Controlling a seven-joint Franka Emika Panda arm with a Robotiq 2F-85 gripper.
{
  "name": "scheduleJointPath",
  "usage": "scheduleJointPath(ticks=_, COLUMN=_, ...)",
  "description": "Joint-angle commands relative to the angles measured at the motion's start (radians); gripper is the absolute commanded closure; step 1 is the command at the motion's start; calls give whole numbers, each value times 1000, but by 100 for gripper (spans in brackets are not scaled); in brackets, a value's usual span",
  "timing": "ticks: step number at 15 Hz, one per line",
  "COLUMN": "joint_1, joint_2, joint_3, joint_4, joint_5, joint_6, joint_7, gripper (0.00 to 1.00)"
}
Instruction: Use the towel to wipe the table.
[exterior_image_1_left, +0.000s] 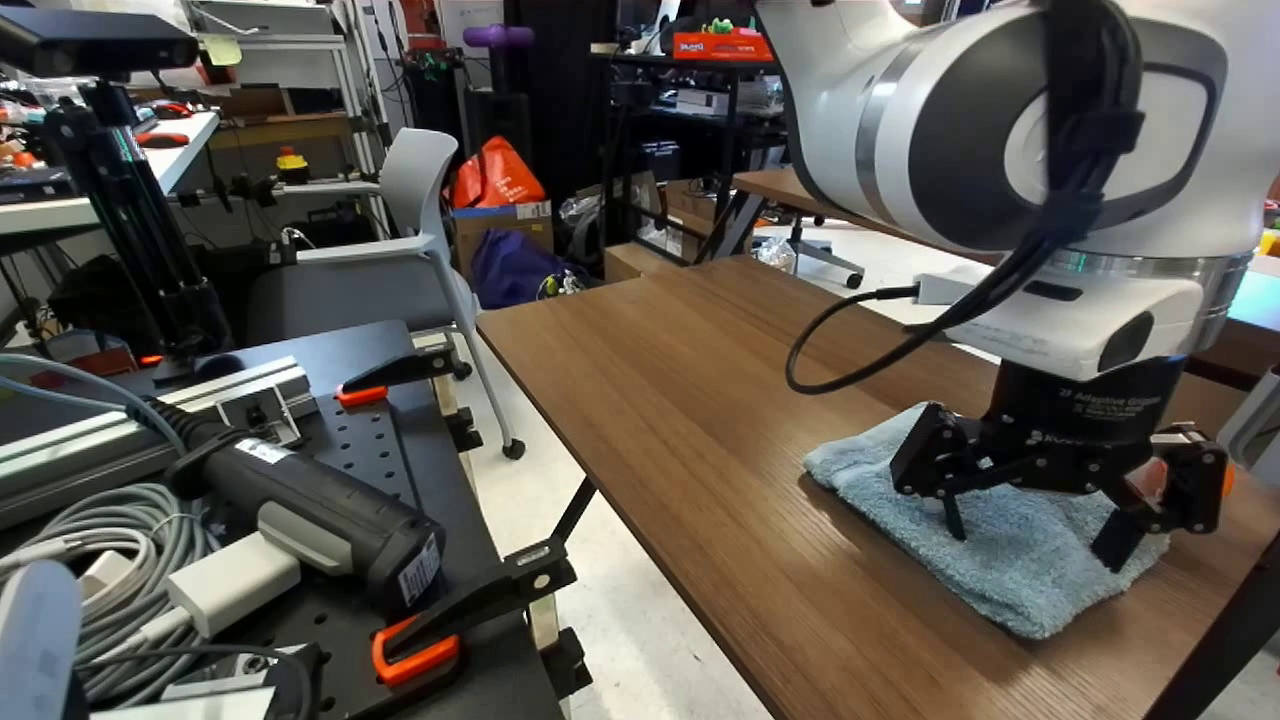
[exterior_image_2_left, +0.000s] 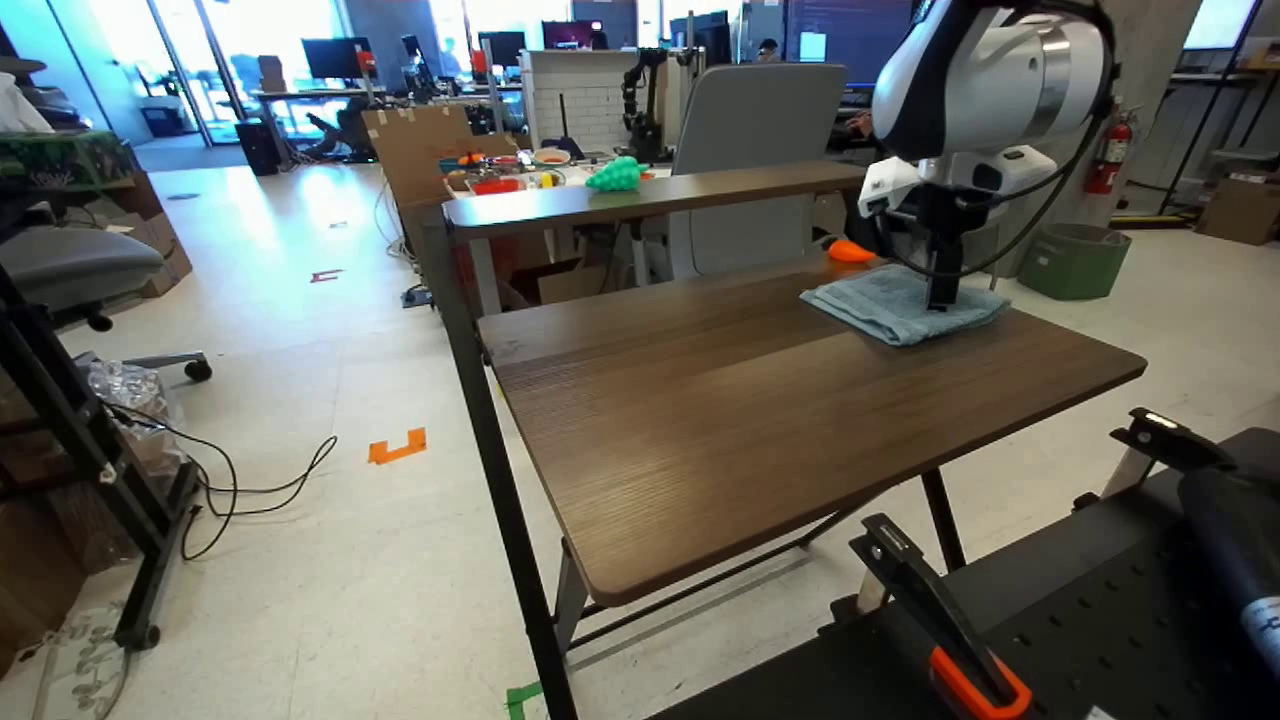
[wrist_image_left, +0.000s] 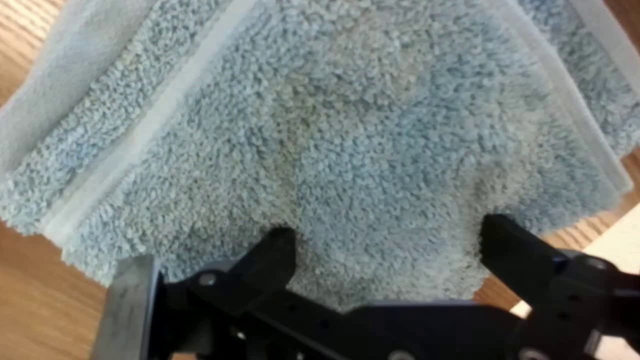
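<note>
The pincer (exterior_image_1_left: 1035, 541) stands wide, pointing down at the towel (exterior_image_1_left: 1000, 575), which lies folded beneath it on the tabletop (exterior_image_1_left: 690, 400), presumably so that closing would pinch up enough cloth to drag in wiping.

Towel (wrist_image_left: 360, 165) is looped pile cloth, matt and rough, edged with smooth flat-woven strips (wrist_image_left: 140, 130); table (exterior_image_2_left: 700, 430) has a wood-grain top, finely streaked, with a slight sheen. Gripper (exterior_image_1_left: 1035, 540) looks mostly matt, with shiny metal screws (wrist_image_left: 207, 278); arm (exterior_image_1_left: 835, 110) has a smooth glossy shell and a polished metal ring (exterior_image_1_left: 883, 110). Rail (exterior_image_1_left: 60, 455) is bare satin metal, bench (exterior_image_1_left: 380, 445) matt and perforated, wrap (exterior_image_2_left: 130, 390) clear crinkled plastic, box (exterior_image_1_left: 510, 230) plain cardboard
</note>
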Motion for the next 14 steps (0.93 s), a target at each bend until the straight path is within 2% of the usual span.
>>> scheduleJointPath(ticks=1, joint_1=-17, joint_2=85, joint_3=74, joint_4=120, joint_5=2, joint_6=-22, joint_7=22, gripper=0)
scheduleJointPath(ticks=4, joint_1=-8, joint_2=64, joint_3=168, joint_4=103, joint_5=14, joint_6=-16, joint_7=-39, gripper=0)
scheduleJointPath(ticks=6, joint_1=29, joint_2=13, joint_3=234, joint_4=4, joint_5=24, joint_6=26, joint_7=-71, gripper=0)
scheduleJointPath(ticks=10, joint_1=88, joint_2=-50, joint_3=337, joint_4=-116, joint_5=34, joint_6=52, joint_7=-134, gripper=0)
scheduleJointPath(ticks=14, joint_1=83, joint_2=-134, joint_3=432, joint_4=-252, joint_5=63, joint_6=72, joint_7=-275, gripper=0)
